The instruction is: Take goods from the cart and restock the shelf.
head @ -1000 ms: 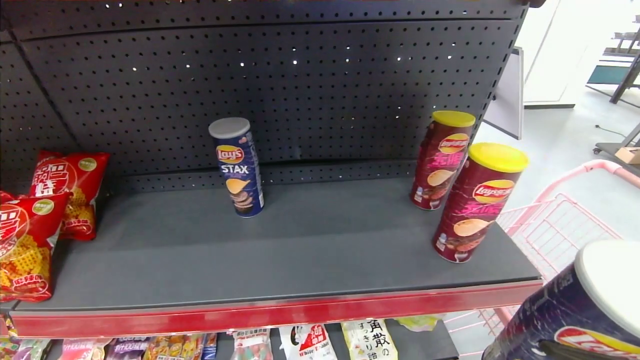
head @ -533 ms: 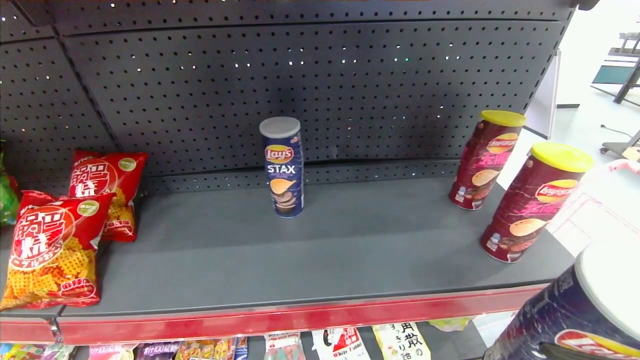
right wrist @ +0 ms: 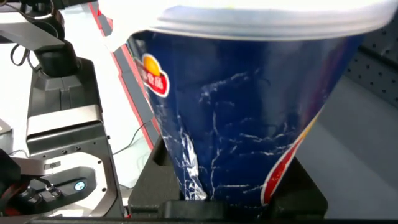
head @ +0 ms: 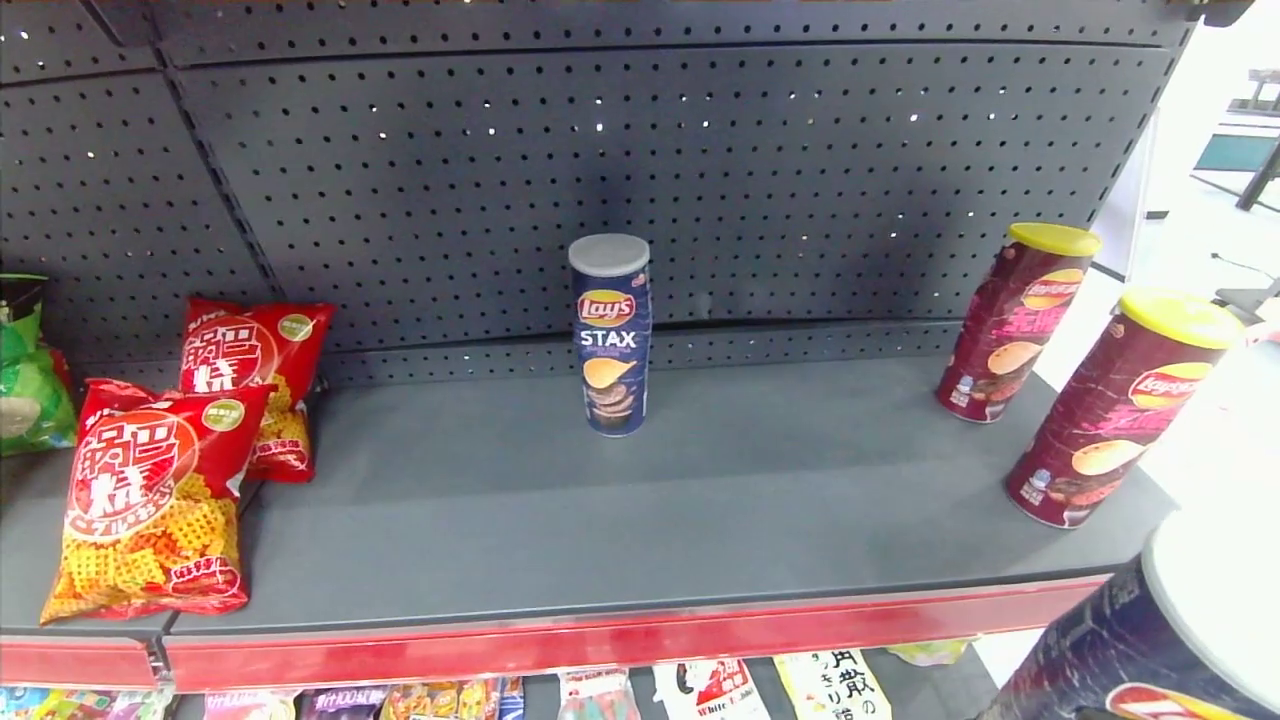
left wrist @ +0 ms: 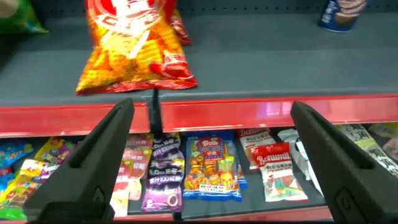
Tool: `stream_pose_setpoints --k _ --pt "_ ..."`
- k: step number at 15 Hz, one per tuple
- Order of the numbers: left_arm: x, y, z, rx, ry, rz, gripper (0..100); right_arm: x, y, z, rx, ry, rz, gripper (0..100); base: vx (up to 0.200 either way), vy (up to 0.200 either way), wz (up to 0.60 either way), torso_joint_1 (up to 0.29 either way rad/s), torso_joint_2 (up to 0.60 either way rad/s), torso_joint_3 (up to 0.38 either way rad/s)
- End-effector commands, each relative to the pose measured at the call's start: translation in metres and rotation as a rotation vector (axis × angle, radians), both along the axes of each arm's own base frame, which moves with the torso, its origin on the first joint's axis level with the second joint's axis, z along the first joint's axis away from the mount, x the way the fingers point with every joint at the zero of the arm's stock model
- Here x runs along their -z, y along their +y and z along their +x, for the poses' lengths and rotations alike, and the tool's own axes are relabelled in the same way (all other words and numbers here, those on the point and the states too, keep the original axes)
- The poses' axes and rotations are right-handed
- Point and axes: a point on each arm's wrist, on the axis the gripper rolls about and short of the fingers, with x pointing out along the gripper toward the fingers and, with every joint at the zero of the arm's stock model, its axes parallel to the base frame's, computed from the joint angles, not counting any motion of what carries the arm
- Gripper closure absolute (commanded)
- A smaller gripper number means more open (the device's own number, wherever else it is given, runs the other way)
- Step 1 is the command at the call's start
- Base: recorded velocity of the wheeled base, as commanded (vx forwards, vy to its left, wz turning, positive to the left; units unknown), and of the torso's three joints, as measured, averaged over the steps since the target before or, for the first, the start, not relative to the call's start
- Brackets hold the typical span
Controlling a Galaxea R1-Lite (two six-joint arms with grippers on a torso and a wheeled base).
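Observation:
A blue chip can with a white lid sits at the lower right of the head view. My right gripper is shut on this can's lower body. The grey shelf carries another blue chip can, upright at the back middle. Two maroon cans with yellow lids stand at the shelf's right end, one at the back and one near the front. My left gripper is open and holds nothing, low in front of the shelf's red edge.
Red snack bags and a green bag stand at the shelf's left end. The perforated back panel closes the rear. Small snack packets fill the lower shelf. A pale pink cart edge shows at the far right.
The head camera has moved left, so the whole picture shifted right and most of the pink cart left the view. The held can stays at the lower right corner.

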Motion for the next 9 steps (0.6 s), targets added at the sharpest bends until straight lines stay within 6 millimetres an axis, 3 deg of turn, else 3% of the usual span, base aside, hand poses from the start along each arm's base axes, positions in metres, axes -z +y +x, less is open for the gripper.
stream_pose_setpoints --k 1,9 --pt "0.0000 0.0000 0.0001 0.000 0.001 0.000 0 0.0000 0.0000 -0.0001 -0.001 -0.001 0.000 100 0.000 0.000 0.00 0.000 0.00 0.000" --pt "0.0000 0.0000 0.0001 0.000 0.001 0.000 0 0.0045 -0.0015 -0.0030 -0.001 0.006 -0.003 100 0.000 0.000 0.00 0.000 0.00 0.000"
